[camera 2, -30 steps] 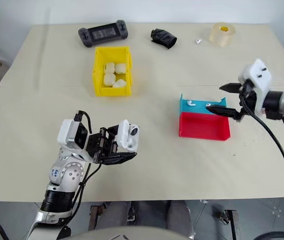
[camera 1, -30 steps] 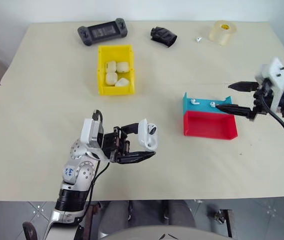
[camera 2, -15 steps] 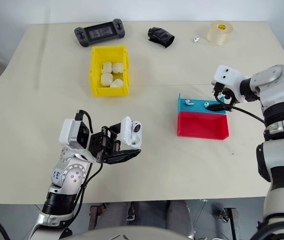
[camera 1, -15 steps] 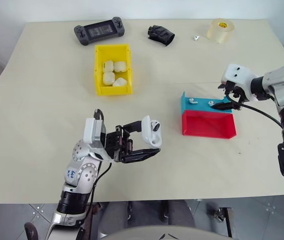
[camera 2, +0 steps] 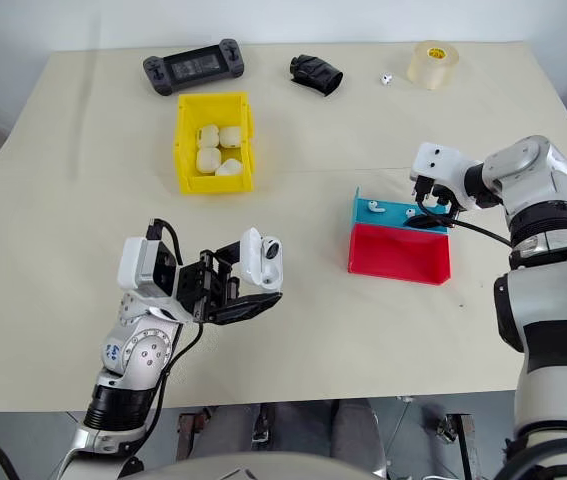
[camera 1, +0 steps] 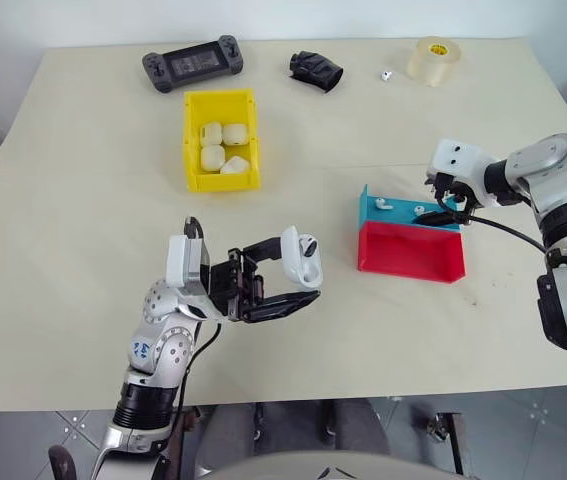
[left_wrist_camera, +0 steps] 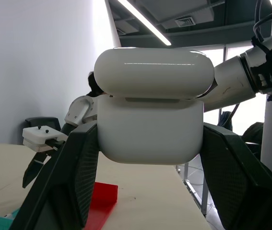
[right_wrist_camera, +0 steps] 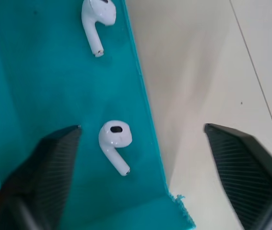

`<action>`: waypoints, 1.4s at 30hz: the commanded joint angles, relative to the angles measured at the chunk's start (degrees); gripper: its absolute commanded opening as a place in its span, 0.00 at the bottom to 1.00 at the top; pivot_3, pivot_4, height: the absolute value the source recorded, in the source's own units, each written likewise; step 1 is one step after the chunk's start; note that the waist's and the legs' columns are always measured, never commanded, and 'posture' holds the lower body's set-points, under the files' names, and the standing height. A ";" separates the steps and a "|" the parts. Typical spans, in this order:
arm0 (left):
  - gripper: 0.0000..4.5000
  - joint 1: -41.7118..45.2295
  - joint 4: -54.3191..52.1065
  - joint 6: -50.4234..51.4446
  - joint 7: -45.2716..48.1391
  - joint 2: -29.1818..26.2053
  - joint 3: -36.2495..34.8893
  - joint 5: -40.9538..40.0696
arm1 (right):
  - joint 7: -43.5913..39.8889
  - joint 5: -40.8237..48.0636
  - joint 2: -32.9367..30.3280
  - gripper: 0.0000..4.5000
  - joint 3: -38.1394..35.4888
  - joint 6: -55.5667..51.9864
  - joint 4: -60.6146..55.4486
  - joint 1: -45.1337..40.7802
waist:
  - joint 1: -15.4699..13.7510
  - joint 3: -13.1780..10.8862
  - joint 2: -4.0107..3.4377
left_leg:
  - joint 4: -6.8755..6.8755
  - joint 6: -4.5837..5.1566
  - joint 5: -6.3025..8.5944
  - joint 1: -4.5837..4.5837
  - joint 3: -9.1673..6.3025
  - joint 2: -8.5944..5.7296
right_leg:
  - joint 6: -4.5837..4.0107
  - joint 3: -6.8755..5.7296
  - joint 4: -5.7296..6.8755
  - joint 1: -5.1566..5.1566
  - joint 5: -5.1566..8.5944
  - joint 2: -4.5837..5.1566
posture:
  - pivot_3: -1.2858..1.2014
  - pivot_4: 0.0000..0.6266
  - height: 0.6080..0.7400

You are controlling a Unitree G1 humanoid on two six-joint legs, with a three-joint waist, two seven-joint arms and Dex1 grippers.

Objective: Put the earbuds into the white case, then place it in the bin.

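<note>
moved: right gripper has swung in and down over the blue tray
left gripper: clamped on the white case, lid up
bin: far left, holds other cases
earbuds: lie in the blue tray between the spread right fingers, stem slanting along the tray, right arm nearer

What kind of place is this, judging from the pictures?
Probably an indoor lab or office test space: a large beige table with a yellow plastic bin of white cases, a game controller, and long ceiling strip lights beside tall windows.
</note>
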State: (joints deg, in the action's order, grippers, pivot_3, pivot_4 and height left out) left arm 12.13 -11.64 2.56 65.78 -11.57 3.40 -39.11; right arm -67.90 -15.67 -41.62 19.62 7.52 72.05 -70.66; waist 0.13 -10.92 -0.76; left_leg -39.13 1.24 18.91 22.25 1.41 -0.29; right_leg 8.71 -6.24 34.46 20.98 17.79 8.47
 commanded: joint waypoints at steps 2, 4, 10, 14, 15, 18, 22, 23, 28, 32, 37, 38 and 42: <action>0.62 -1.10 -2.96 -1.62 0.11 -0.27 -0.03 -0.25 | -1.10 -1.78 -0.71 0.66 -0.22 0.07 0.98 -0.16 | 0.00 0.00 0.00 | -0.02 0.00 0.00 -0.02 0.00 0.00 | 0.00 0.02 0.00 -0.02 0.00 0.00 | 0.52 0.24 1.00; 0.62 -1.25 -2.74 -1.84 0.33 -0.28 0.04 -0.24 | -1.06 -1.97 -0.73 0.66 -0.31 0.15 0.96 -0.18 | -0.02 0.00 0.00 | -0.02 -0.01 -0.01 -0.02 0.01 0.00 | 0.00 0.04 0.01 -0.02 0.00 0.00 | 0.52 0.24 1.00; 0.62 -1.63 -1.83 -2.83 1.19 -0.13 0.18 -0.04 | -1.54 -2.40 -0.39 0.66 -0.69 0.57 0.82 0.22 | 0.00 0.00 0.00 | -0.02 -0.02 -0.01 -0.04 0.01 -0.01 | 0.00 0.05 0.03 -0.02 0.00 0.00 | 0.52 0.24 1.00; 0.62 -1.84 -1.64 -3.32 1.28 -0.18 0.15 0.05 | -2.16 -2.34 0.01 0.58 -0.90 0.56 0.86 0.59 | 0.04 0.00 0.00 | -0.02 -0.02 -0.01 -0.04 0.03 0.00 | 0.00 0.06 0.03 0.00 0.00 0.00 | 0.52 0.24 1.00; 0.62 -1.91 -1.69 -3.38 1.27 -0.23 0.13 0.06 | -2.01 -2.35 0.13 0.53 -0.95 0.58 0.86 0.65 | 0.05 0.00 0.00 | -0.02 -0.02 -0.01 -0.04 0.03 0.00 | 0.00 0.06 0.03 0.00 0.00 0.00 | 0.52 0.24 1.00; 0.62 -2.08 -2.04 -3.29 1.10 -0.41 0.08 0.05 | -2.05 -2.58 0.42 0.40 -0.90 0.73 0.77 0.84 | 0.09 0.00 0.00 | -0.02 -0.02 -0.01 -0.04 0.03 0.00 | 0.00 0.07 0.03 0.00 0.00 0.00 | 0.52 0.24 1.00; 0.62 -2.04 -2.33 -3.11 0.90 -0.63 -0.02 -0.05 | -3.39 -2.45 0.92 0.40 -1.05 0.73 0.45 0.95 | 0.09 0.00 0.00 | -0.02 -0.02 -0.01 -0.04 0.03 0.00 | 0.00 0.08 0.05 0.00 0.00 0.00 | 0.52 0.24 1.00; 0.62 -1.94 -2.31 -3.09 0.87 -0.66 -0.02 -0.07 | -3.38 -2.46 1.02 0.40 -1.12 0.69 0.47 0.95 | 0.10 0.00 0.00 | -0.02 -0.02 -0.01 -0.04 0.03 0.00 | 0.00 0.07 0.05 0.00 0.00 0.00 | 0.52 0.24 1.00; 0.62 -1.38 -1.90 -3.10 0.89 -0.67 -0.07 -0.15 | -3.04 -2.85 1.06 0.40 -1.41 0.78 0.63 1.02 | 0.10 0.00 0.00 | -0.02 -0.02 -0.01 -0.06 0.03 0.01 | 0.00 0.08 0.06 0.00 0.00 0.00 | 0.52 0.24 1.00; 0.62 -0.87 -1.22 -3.27 0.98 -0.56 -0.18 -0.04 | -3.27 -3.07 0.88 0.32 -1.68 0.53 0.81 0.97 | 0.09 0.00 0.00 | -0.02 -0.02 -0.01 -0.06 0.03 0.00 | 0.00 0.08 0.06 0.00 0.00 0.00 | 0.52 0.24 1.00; 0.62 -0.76 -0.78 -3.46 1.19 -0.62 -0.35 -0.01 | -2.89 -3.14 1.12 0.13 -1.97 0.39 0.81 1.03 | 0.10 0.00 0.00 | -0.02 -0.02 -0.01 -0.06 0.04 0.00 | 0.00 0.09 0.07 0.01 0.00 0.00 | 0.52 0.24 1.00; 0.62 -0.76 -0.70 -3.51 1.24 -0.65 -0.38 -0.01 | -2.88 -3.13 1.16 0.13 -2.00 0.39 0.80 1.04 | 0.10 0.00 0.00 | -0.02 -0.02 -0.01 -0.06 0.04 0.00 | 0.00 0.09 0.07 0.01 0.00 0.00 | 0.52 0.24 1.00; 0.62 -0.78 -0.71 -3.59 1.25 -0.76 -0.39 -0.02 | -2.64 -2.35 1.18 0.13 -2.81 0.66 0.47 0.94 | 0.12 0.00 0.00 | -0.02 -0.02 -0.01 -0.06 0.05 0.00 | 0.00 0.09 0.07 0.01 0.00 0.00 | 0.52 0.24 1.00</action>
State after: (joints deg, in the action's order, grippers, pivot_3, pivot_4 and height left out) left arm 10.99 -10.96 0.07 66.90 -12.17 3.32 -39.02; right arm -70.66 -18.07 -40.58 17.51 8.33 72.38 -70.52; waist 0.24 -10.92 -0.77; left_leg -39.15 1.22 18.90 22.20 1.45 -0.29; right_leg 8.71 -6.15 34.52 20.99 17.79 8.47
